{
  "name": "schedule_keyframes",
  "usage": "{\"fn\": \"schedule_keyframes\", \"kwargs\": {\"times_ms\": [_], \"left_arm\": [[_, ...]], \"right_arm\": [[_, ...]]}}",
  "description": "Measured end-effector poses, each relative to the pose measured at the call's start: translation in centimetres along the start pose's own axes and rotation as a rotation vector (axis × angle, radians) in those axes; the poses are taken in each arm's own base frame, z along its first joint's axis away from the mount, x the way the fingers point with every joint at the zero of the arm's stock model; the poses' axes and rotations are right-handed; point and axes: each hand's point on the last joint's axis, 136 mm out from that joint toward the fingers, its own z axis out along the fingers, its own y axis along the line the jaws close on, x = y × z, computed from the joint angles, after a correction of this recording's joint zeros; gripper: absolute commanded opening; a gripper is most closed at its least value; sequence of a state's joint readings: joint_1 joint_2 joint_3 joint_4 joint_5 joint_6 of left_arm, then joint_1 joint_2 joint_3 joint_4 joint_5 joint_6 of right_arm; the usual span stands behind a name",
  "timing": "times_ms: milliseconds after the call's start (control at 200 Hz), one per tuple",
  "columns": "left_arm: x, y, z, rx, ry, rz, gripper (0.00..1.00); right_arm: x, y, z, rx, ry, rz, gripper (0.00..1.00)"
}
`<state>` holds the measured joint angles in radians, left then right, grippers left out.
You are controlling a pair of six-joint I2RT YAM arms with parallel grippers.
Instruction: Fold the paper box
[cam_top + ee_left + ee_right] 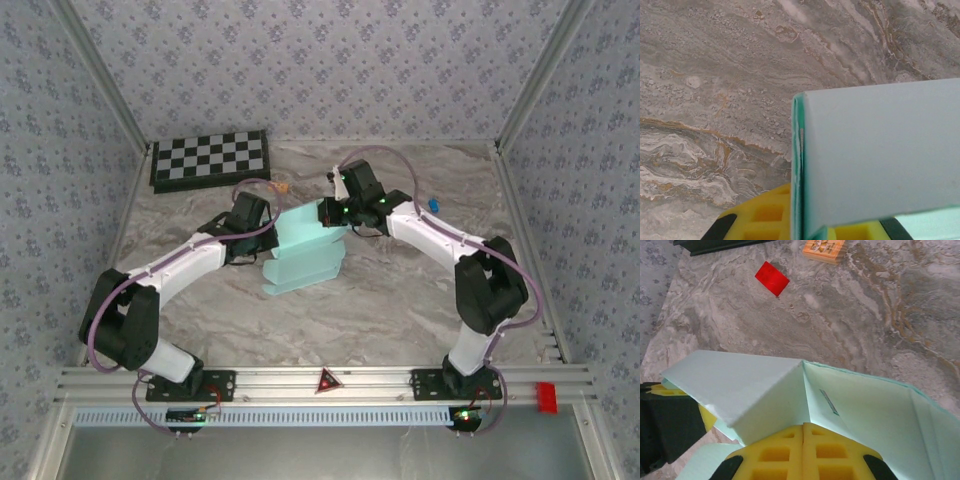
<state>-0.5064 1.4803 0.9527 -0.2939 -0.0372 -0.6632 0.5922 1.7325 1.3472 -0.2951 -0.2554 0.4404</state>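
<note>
Right gripper (803, 442) is shut against a raised panel of the one paper box (305, 255), its two yellow fingers (775, 452) pressed together. Left gripper (799, 225) clamps an edge. The box sits mid-table (400, 310). Beyond it lie one red block (772, 278), one orange block (824, 250) and one checkerboard (210, 158).

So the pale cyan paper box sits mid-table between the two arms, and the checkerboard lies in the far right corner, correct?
Not quite. The checkerboard lies in the far left corner, not the far right; the top external view shows it. The paper box is indeed mid-table.
</note>
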Motion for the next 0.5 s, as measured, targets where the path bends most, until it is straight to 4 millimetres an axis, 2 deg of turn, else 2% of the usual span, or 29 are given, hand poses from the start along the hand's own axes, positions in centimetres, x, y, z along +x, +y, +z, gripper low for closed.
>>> {"fn": "schedule_keyframes", "kwargs": {"times_ms": [200,500], "left_arm": [[-0.6,-0.3,-0.7,0.027,-0.046,0.017,0.00],[-1.6,-0.6,-1.3,0.039,-0.095,0.044,0.00]], "right_arm": [[0.4,-1.1,-1.3,0.090,0.032,-0.062,0.00],[2.0,-3.2,-1.9,0.252,0.082,-0.141,0.00]]}}
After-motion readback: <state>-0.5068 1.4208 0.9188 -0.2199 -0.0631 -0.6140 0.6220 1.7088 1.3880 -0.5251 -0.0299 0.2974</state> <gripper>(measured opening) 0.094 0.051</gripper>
